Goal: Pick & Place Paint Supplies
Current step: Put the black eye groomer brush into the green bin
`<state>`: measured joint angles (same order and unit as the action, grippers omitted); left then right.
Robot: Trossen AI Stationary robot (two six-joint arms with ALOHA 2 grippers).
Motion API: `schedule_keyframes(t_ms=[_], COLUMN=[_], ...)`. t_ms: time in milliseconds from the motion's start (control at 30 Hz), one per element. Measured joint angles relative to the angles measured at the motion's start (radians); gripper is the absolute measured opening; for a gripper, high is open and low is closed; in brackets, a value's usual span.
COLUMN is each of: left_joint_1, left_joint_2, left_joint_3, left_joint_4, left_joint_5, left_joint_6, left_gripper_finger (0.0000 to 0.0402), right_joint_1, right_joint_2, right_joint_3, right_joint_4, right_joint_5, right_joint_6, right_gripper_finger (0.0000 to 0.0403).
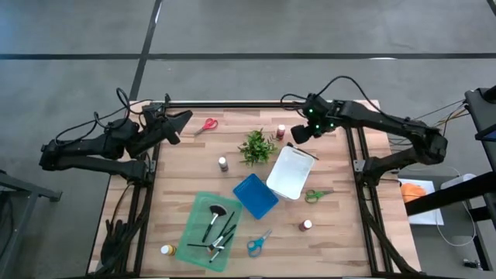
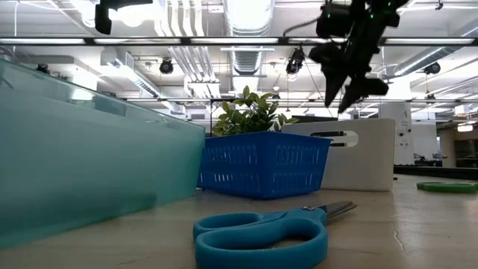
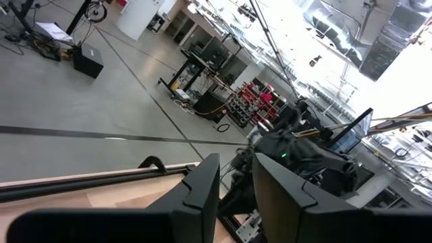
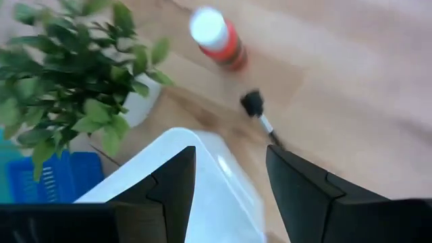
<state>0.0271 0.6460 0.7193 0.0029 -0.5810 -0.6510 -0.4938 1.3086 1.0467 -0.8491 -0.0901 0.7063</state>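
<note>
Wooden table [image 1: 341, 194] holds everything. Right tool [image 1: 298, 133] hangs open and empty above the white bin's [image 1: 291, 172] far edge. Just past it lie a small brush [image 4: 260, 115] and a white-capped paint bottle [image 4: 217, 37], beside the plant [image 1: 256, 147]. Left tool [image 1: 180, 122] waits open near red scissors [image 1: 206, 125].

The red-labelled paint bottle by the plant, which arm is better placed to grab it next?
Probably the right. The right gripper hangs open just beside the paint bottle, which shows ahead of its fingers. The left gripper sits at the table's far-left edge.
</note>
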Motion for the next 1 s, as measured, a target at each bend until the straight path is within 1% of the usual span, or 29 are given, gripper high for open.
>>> schedule_keyframes(t_ms=[67, 267, 433, 667, 833, 1000], left_joint_1=[0.001, 0.001, 0.001, 0.001, 0.001, 0.001], left_joint_2=[0.000, 0.000, 0.000, 0.000, 0.000, 0.000], left_joint_3=[0.000, 0.000, 0.000, 0.000, 0.000, 0.000], left_joint_4=[0.000, 0.001, 0.001, 0.001, 0.001, 0.001], left_joint_5=[0.000, 0.000, 0.000, 0.001, 0.001, 0.001], left_joint_6=[-0.003, -0.012, -0.026, -0.030, -0.030, -0.031], left_gripper_finger=[0.0099, 0.0099, 0.0099, 0.0099, 0.0099, 0.0099], right_joint_1=[-0.013, -0.028, -0.041, -0.084, -0.085, -0.086], right_joint_2=[0.021, 0.087, 0.090, 0.009, -0.071, -0.134], right_joint_3=[-0.026, -0.063, -0.120, -0.252, -0.336, -0.410], right_joint_4=[0.021, 0.016, 0.018, 0.018, 0.018, 0.013], right_joint_5=[-0.023, -0.026, -0.043, -0.046, -0.052, -0.051], right_joint_6=[0.041, 0.117, 0.149, 0.195, 0.214, 0.172], right_gripper_finger=[0.0179, 0.0179, 0.0179, 0.0178, 0.0178, 0.0178])
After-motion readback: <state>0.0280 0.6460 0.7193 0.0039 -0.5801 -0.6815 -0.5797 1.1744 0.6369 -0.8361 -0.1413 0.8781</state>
